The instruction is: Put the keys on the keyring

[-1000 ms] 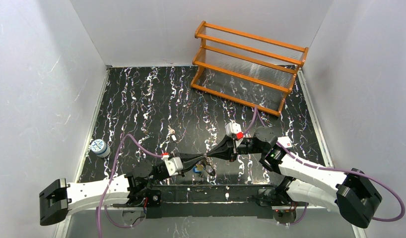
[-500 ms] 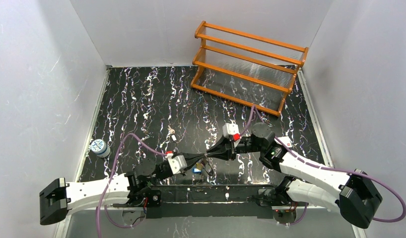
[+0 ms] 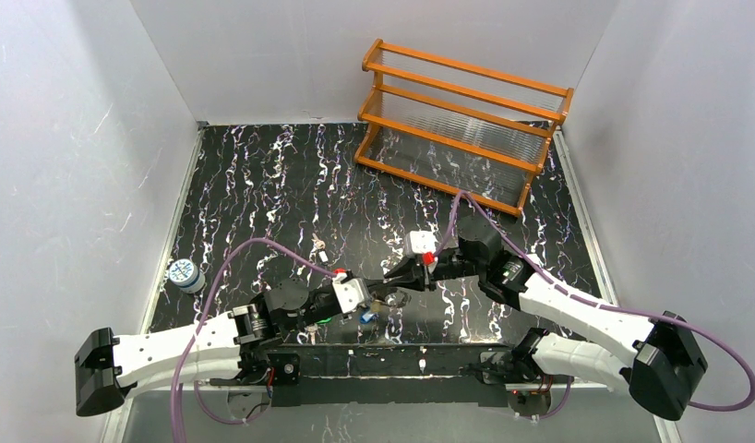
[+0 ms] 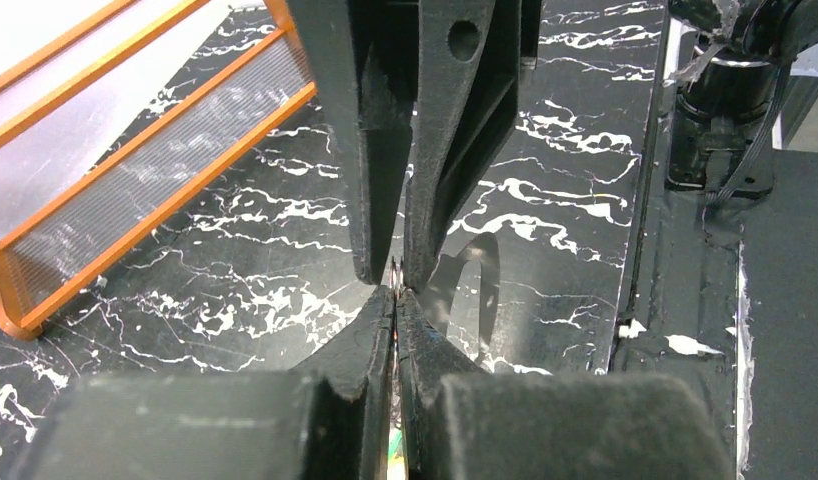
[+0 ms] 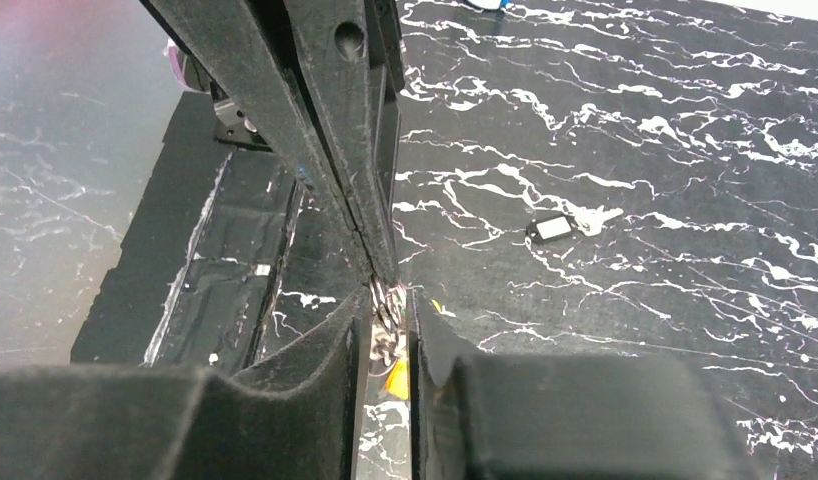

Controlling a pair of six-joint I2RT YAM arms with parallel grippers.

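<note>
Legend: you see a black counter point(image 3: 263, 175) veined with white marbling. The rack point(image 3: 461, 120) is orange with clear ribbed shelves, and the can point(image 3: 184, 275) is blue and white. The left end effector point(image 4: 396, 305) and right end effector point(image 5: 385, 330) are both matt black. The keyring point(image 4: 490, 290) is pale silver. One key point(image 5: 397, 380) has a yellow head, and the second key point(image 5: 560, 227) has a dark one.

Bright even overhead light; soft shadows; wrist-view foregrounds blurred
</note>
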